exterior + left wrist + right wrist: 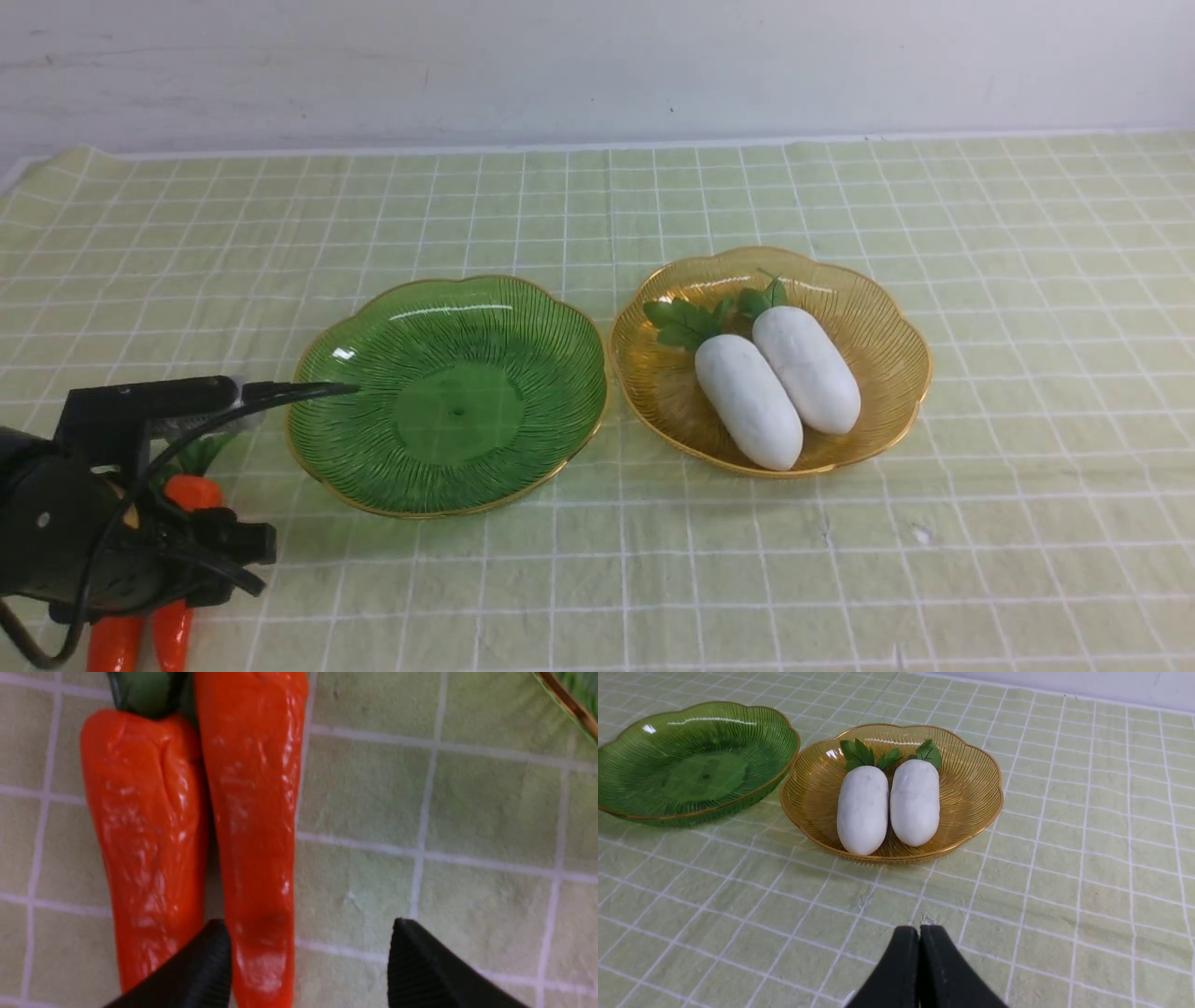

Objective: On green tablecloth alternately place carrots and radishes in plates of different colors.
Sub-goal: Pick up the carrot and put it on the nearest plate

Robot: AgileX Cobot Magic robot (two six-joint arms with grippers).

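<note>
Sharing the amber plate (882, 313), two radishes (747, 401) touch; left end effector (308, 931) spread, right end effector (920, 935) closed.

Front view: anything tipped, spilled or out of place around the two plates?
Nothing stands out. Both matte white radishes lie side by side in the amber ribbed plate; the green ribbed plate is empty; two glossy orange carrots lie on the checked green cloth.

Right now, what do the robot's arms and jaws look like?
The left arm is matte black, with a black cable looping over it. The left gripper has black, ribbed, wedge-shaped jaws; the right gripper has black tapered jaws too.
</note>
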